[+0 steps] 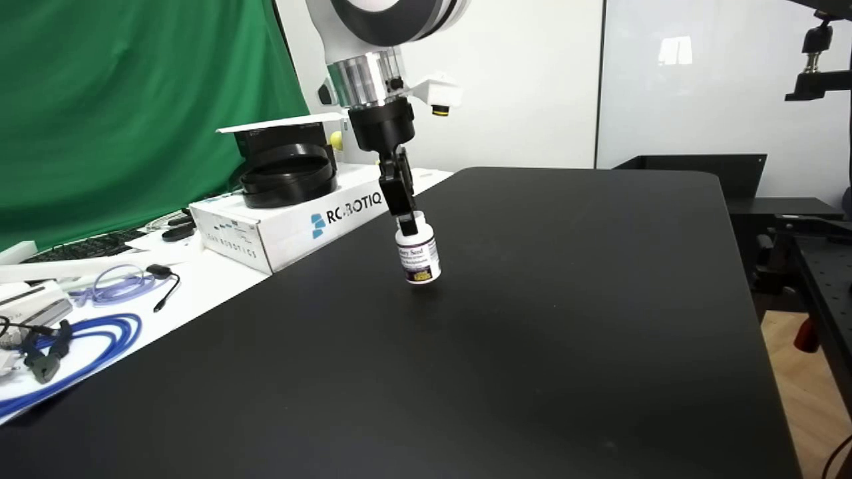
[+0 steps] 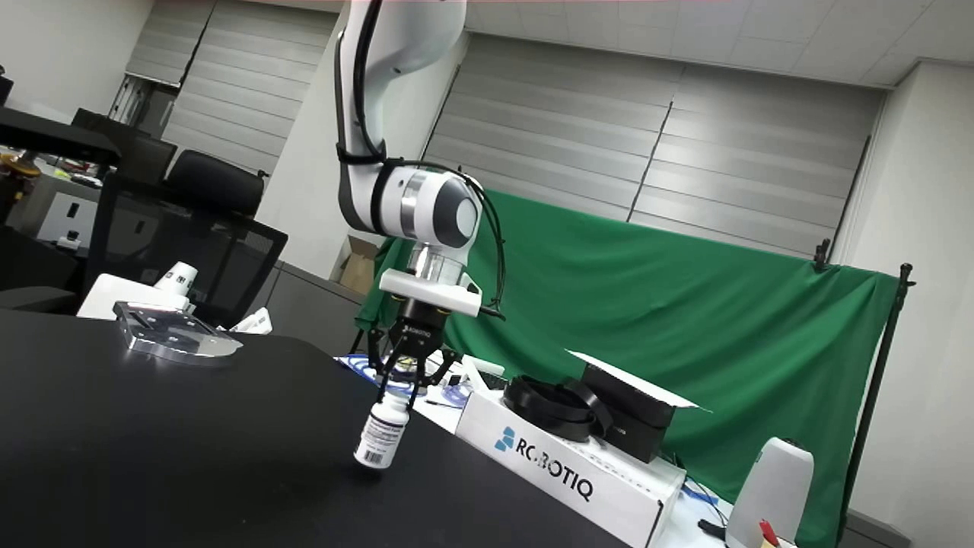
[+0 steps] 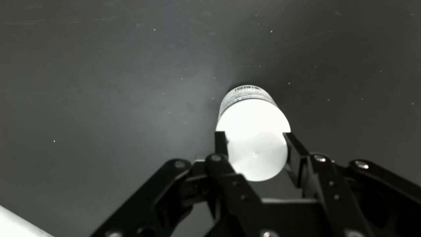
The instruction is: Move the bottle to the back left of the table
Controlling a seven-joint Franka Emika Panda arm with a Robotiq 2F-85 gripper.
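Note:
The small white bottle (image 1: 418,256) has a white cap and a printed label with a dark band. It also shows in an exterior view (image 2: 382,435) and in the wrist view (image 3: 251,115). My gripper (image 1: 407,225) has its fingers on both sides of the cap and is shut on it; the fingers also show in an exterior view (image 2: 397,403) and in the wrist view (image 3: 255,134). The bottle hangs tilted, in line with the gripper, with a shadow under it, apparently just above the black table (image 1: 566,319). The table also shows in an exterior view (image 2: 190,449).
A long white Robotiq box (image 1: 319,223) stands on the white surface beside the table edge, with black rings (image 1: 289,176) on top. Blue cables (image 1: 113,342) lie on that surface. A clear plate (image 2: 179,335) sits at a far table edge.

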